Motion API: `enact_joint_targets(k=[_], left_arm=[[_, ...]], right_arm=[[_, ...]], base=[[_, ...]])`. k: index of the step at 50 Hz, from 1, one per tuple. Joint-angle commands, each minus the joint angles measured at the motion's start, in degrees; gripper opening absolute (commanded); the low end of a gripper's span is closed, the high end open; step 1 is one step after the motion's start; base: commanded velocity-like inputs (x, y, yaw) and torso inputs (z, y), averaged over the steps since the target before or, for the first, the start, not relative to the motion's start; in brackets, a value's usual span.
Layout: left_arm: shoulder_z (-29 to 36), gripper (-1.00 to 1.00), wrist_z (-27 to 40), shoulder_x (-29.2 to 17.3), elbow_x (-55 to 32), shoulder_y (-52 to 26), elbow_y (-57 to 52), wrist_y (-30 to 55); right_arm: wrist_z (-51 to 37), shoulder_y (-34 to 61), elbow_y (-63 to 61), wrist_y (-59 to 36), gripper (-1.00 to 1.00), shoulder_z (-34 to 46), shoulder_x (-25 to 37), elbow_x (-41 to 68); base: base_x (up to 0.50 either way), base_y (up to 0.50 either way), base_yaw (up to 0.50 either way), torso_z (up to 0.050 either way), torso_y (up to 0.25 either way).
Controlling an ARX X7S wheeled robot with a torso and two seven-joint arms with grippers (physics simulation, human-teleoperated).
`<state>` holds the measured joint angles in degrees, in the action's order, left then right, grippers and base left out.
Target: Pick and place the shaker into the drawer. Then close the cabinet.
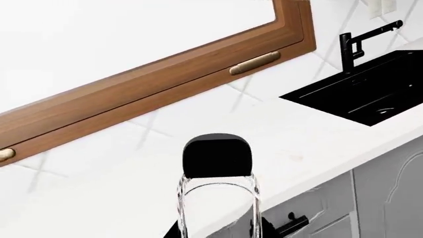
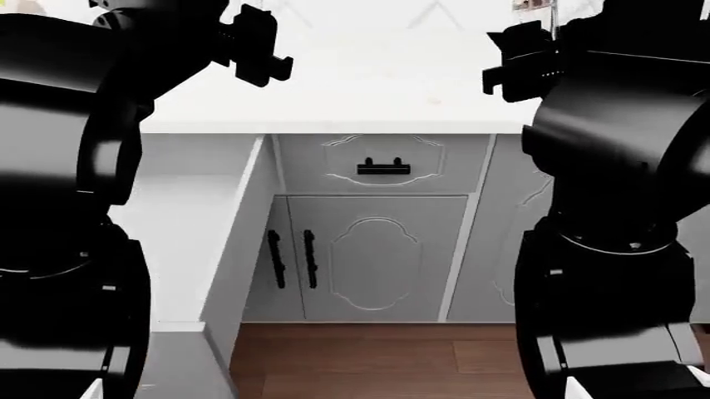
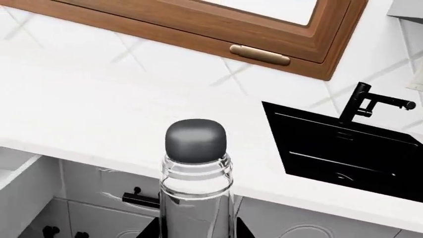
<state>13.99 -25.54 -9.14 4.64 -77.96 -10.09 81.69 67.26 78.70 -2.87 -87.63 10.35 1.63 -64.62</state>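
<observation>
The shaker, a clear glass body under a rounded dark grey cap, stands upright close before the right wrist camera, off the counter, with the white marble-look countertop and the cabinet front behind it. Dark slivers of the right gripper flank its base on both sides and touch the glass, so the pincer is pinching the shaker. In the head view the shaker itself shows in part at the top edge, just above the gripper of the right arm, which rises at about 3 o'clock from the frame's centre. The drawer stands pulled out at 9 o'clock, its smooth pale inside bare, its side wall running down toward 7 o'clock. The cabinet fills the centre, with a shut upper front carrying a short black bar handle at 12 o'clock and paired doors below it. The left arm rises at 9 o'clock, over the drawer. In the left wrist view a second clear container with a black cap sits close at the left gripper; I cannot tell whether that pincer is closed on it. Beyond lie a black sink, a black tap and a brown wooden window frame.
</observation>
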Motion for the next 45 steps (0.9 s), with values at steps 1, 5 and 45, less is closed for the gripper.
enact_joint_targets(k=[1, 5, 45], left_arm=[[-0.3, -1.0, 0.46, 0.12, -0.39, 0.02, 0.07, -0.07], [-0.31, -1.0, 0.49, 0.05, -0.51, 0.22, -0.04, -0.08], [-0.96, -1.0, 1.3, -0.11, -1.48, 0.77, 0.47, -0.63]], right_arm=[[-0.21, -0.48, -0.32, 0.13, -1.0, 0.3, -0.03, 0.17], [-0.21, -0.6, -0.45, 0.15, -1.0, 0.31, 0.11, 0.23], [-1.97, -1.65, -0.9, 0.59, -1.0, -0.14, 0.21, 1.78]], base=[[0.0, 0.5, 0.0, 0.0, 0.0], [0.0, 0.5, 0.0, 0.0, 0.0], [0.0, 0.5, 0.0, 0.0, 0.0]])
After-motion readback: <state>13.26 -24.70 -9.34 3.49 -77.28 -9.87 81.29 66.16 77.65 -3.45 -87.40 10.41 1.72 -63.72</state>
